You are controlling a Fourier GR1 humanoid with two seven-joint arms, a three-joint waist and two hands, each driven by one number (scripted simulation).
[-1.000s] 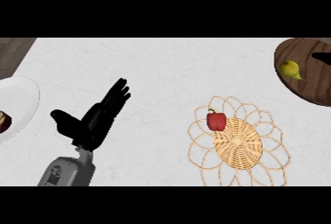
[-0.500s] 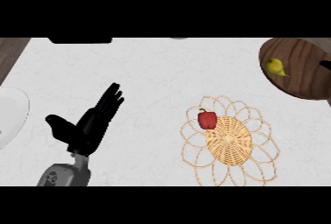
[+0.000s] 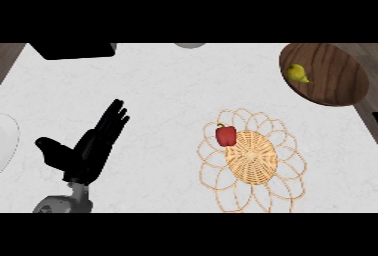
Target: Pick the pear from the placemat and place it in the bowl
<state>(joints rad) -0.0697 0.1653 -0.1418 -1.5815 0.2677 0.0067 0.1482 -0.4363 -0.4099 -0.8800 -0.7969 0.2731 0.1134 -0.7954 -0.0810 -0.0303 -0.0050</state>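
1. In the head view, the left robot hand (image 3: 90, 152) is showing near the counter's (image 3: 162, 100) left edge. It is open, with its fingers straight, and it is holding nothing.
2. The right robot hand is not showing in this view.
3. The pear (image 3: 297, 73) is small and yellow-green. It is lying on a placemat. It is sitting on the brown wooden placemat (image 3: 336, 75), near the counter's far right corner.
4. A red pepper (image 3: 226, 135) is lying on the woven placemat, toward its far left side. The placemat is sitting near the counter's near edge, right of the middle.
5. I am thinking the pear is light and hard, with smooth skin that may be slipping a little. It is round, so it may be rolling if pushed.
6. I am guessing the best place to take it is around its fat bottom half, with fingers on one side and the thumb on the other.
7. A white plate (image 3: 4, 142) is peeking in at the left edge.
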